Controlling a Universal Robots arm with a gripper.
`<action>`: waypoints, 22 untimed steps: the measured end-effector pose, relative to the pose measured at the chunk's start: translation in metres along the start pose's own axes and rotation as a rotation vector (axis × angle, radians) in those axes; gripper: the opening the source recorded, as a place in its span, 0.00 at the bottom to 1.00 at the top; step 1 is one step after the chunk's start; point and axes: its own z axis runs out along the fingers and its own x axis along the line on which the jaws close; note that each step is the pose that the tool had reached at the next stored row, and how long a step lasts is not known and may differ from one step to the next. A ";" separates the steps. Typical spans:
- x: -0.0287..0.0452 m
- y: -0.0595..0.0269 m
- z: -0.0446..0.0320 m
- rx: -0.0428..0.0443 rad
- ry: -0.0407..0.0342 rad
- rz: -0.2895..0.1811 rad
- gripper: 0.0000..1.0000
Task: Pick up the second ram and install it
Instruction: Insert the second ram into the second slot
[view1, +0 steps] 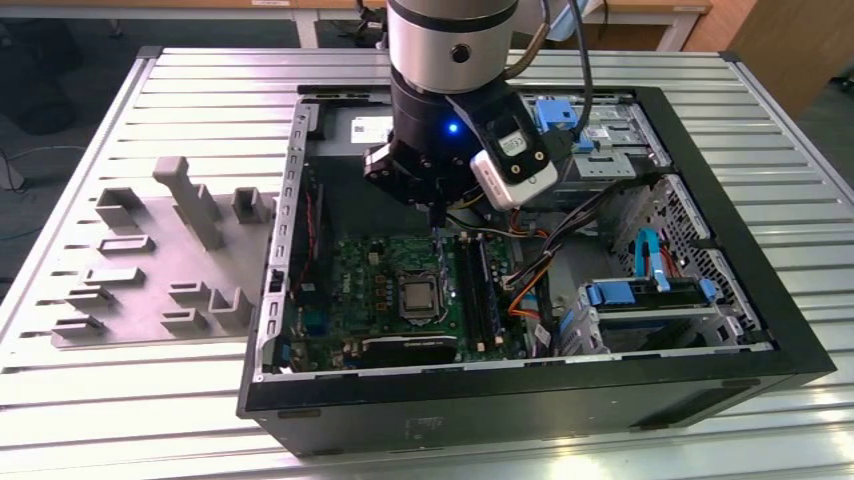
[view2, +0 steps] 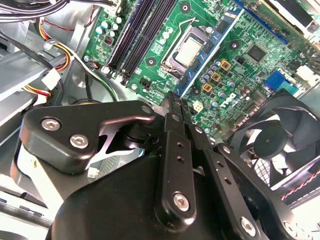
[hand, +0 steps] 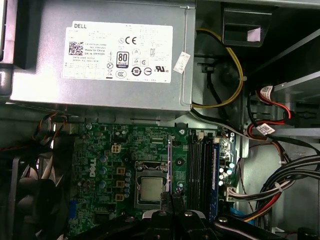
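Note:
My gripper (view1: 438, 222) hangs inside the open computer case (view1: 747, 250), over the green motherboard (view1: 354, 275) near the processor socket (view1: 418, 295). It is shut on the second ram (view2: 210, 50), a slim blue-green stick seen edge-on that reaches out from the fingertips. In the first wrist view the stick (hand: 170, 165) shows as a thin line over the socket (hand: 150, 187), just beside the black memory slots (hand: 200, 170). In the second wrist view the gripper (view2: 176, 100) clamps the stick's end, with the slots (view2: 135, 35) off to one side. A blue strip (hand: 215, 175) runs along the outermost slot.
A grey power supply (hand: 115, 55) sits at the case's far end. Cable bundles (hand: 280, 185) crowd the side beyond the slots. A black fan (view2: 280, 135) sits by the board. Drive bays with blue clips (view1: 641, 290) stand on the exterior view's right; a grey fixture tray (view1: 160, 260) lies on its left.

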 end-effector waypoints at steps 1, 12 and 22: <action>0.0000 0.0000 0.0000 0.0001 0.0000 0.000 0.12; -0.0059 -0.0002 0.0003 0.0000 -0.0001 0.000 0.12; -0.0293 -0.0010 0.0012 -0.0001 0.0000 0.000 0.12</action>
